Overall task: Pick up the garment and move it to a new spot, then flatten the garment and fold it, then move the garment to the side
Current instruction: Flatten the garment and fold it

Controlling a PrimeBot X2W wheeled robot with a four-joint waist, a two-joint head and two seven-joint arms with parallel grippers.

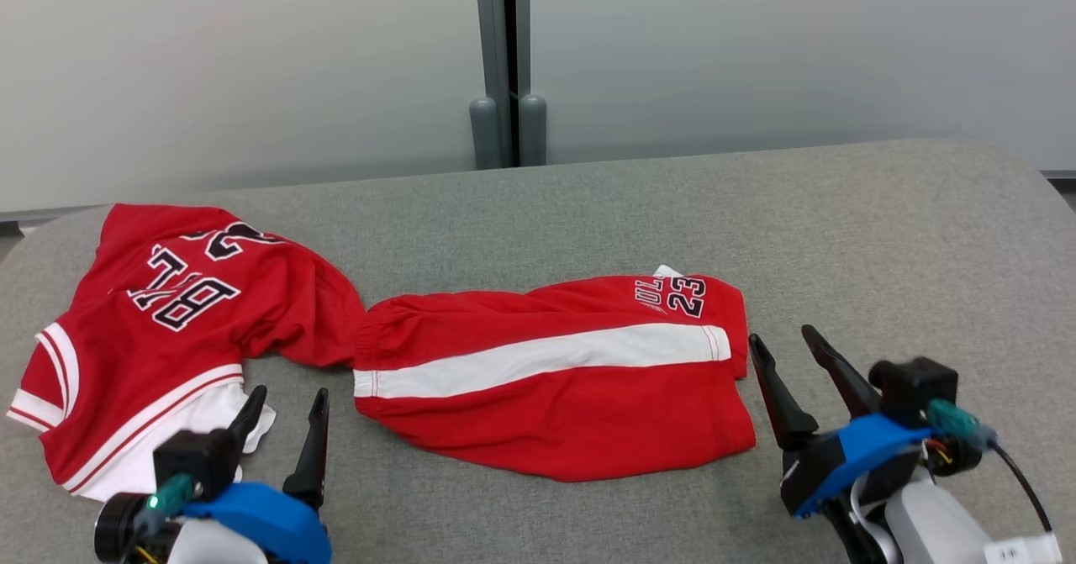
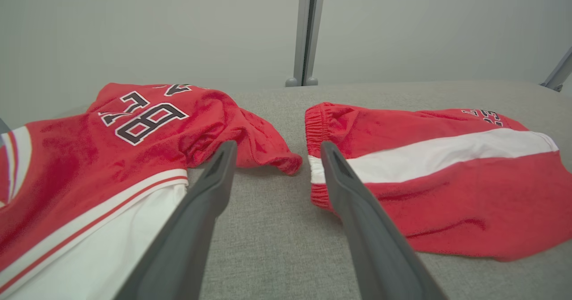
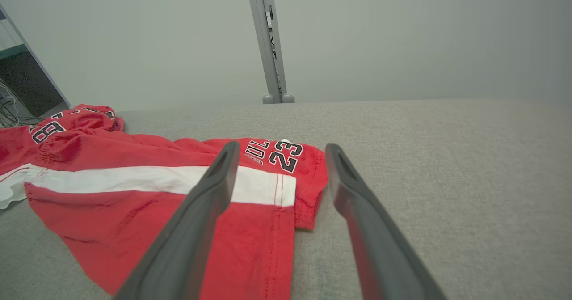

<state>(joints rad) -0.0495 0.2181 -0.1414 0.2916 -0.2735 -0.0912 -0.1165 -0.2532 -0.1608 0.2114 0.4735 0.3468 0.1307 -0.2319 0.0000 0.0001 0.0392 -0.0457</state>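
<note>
- Your left gripper (image 1: 288,394) and right gripper (image 1: 782,334) sit at either end of the red shorts (image 1: 555,379), fingers apart and empty, likely for an end-to-end grasp.
- The red jersey (image 1: 168,320) lies rumpled just beside them.

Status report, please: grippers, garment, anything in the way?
Left gripper, right gripper: open, empty. Red shorts on table between them, not held. Red jersey close beside, left side.

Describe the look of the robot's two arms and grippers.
The left gripper and right gripper each have two long, dark, tapering fingers, a black body, a bright blue cover and a teal plug. The right one trails a black cable; its forearm is white.
</note>
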